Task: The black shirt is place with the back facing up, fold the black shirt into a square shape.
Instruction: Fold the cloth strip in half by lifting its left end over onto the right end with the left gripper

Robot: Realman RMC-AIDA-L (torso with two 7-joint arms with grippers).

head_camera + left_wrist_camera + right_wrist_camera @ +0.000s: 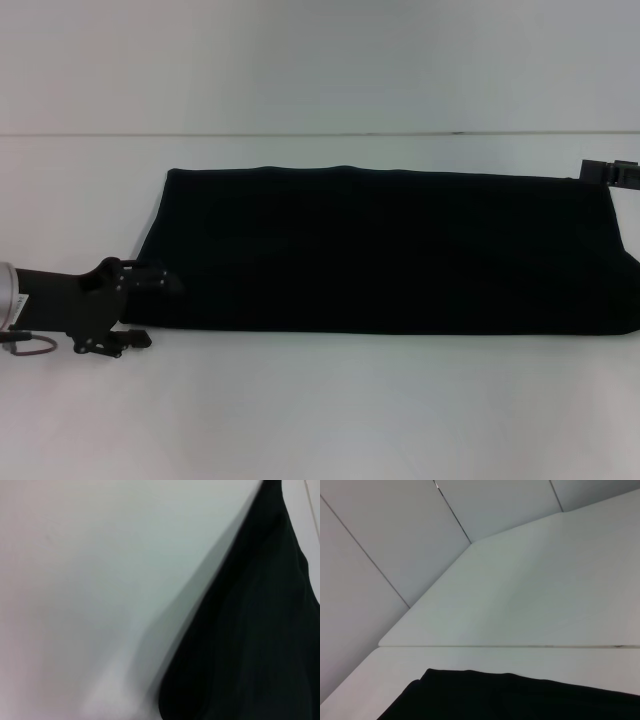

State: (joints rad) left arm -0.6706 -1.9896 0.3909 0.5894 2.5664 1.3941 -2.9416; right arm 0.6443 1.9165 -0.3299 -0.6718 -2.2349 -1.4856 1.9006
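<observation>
From my seat, the black shirt (pixel 385 250) lay as a long folded band across the table (pixel 300 420), running sideways in front of the robot. My left gripper (pixel 140 305) sat at the band's left end, near its front corner, fingertips touching or just shy of the cloth; I could not tell which. To that gripper's right stretched the whole shirt. My right gripper (pixel 612 171) sat at the far right corner, at the shirt's back edge. Behind both tools ran a table seam (pixel 300 133), with more tabletop beyond. Bare table lay in front of the shirt.
</observation>
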